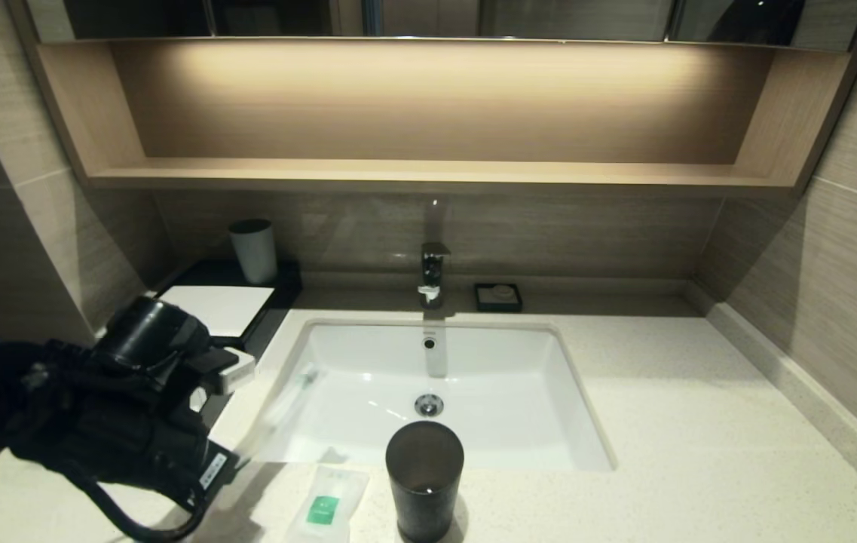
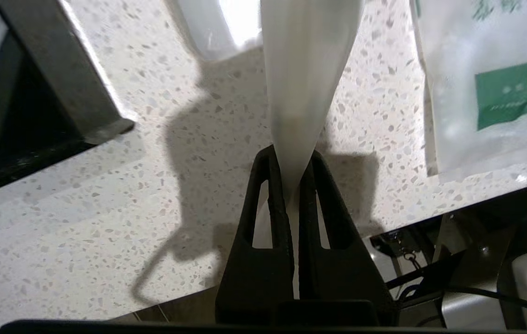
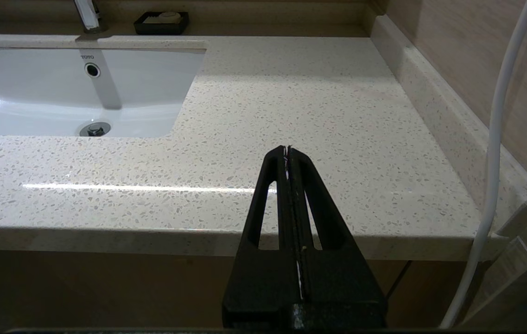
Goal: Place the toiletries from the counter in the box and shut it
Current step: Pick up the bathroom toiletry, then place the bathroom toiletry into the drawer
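My left gripper (image 1: 241, 455) is shut on the near end of the toothbrush in clear wrap (image 1: 285, 407). It holds the toothbrush a little above the counter (image 1: 699, 422), slanting over the sink's left rim. In the left wrist view the black fingers (image 2: 268, 185) pinch the wrap's tapered end (image 2: 307, 69). The white sachet with the green label (image 1: 326, 505) lies on the counter's front edge beside the gripper, and also shows in the left wrist view (image 2: 485, 93). The black box with the white top panel (image 1: 221, 308) sits at the back left; its dark edge shows in the left wrist view (image 2: 50, 79). My right gripper (image 3: 287, 149) is shut and empty, off the counter's front right.
A dark smoky tumbler (image 1: 424, 479) stands at the front, right of the sachet. A pale cup (image 1: 253, 249) stands on the box's far end. The white sink (image 1: 511, 392), the faucet (image 1: 433, 271) and a small black soap dish (image 1: 498, 296) lie behind.
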Motion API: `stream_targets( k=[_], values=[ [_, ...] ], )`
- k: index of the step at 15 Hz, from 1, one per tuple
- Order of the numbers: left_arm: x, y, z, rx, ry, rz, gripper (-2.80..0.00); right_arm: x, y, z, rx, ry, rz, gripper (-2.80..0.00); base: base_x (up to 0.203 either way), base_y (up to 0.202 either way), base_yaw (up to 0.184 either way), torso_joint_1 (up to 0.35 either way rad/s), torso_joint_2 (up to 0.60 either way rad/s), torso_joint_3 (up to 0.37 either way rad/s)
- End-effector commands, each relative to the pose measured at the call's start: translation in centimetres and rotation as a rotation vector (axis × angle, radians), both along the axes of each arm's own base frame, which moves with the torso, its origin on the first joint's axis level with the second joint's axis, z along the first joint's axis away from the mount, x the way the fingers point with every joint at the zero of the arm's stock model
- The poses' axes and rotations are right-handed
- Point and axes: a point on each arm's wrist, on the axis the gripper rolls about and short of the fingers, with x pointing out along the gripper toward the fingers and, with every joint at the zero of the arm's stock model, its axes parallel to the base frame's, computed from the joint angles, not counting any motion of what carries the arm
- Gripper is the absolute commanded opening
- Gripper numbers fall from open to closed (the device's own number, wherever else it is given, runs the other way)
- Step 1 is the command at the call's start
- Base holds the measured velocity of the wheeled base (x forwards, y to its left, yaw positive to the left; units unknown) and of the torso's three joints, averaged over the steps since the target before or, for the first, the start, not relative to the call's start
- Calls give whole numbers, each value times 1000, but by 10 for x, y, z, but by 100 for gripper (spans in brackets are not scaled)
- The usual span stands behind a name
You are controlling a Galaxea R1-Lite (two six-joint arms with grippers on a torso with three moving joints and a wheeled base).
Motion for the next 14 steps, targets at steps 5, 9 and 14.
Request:
stream_targets(
  k=[5, 9, 14],
  values=[
    [14, 31, 59, 32, -163, 291, -280, 0, 0, 0, -1, 1, 0, -280, 0, 0, 0, 0, 0, 0],
    [24, 69, 86, 20, -91, 548, -280, 0, 0, 0, -1, 1, 0, -280, 0, 0, 0, 0, 0, 0],
    [33, 105, 87, 118, 58, 700, -280, 0, 0, 0, -1, 1, 0, -280, 0, 0, 0, 0, 0, 0]
  ],
)
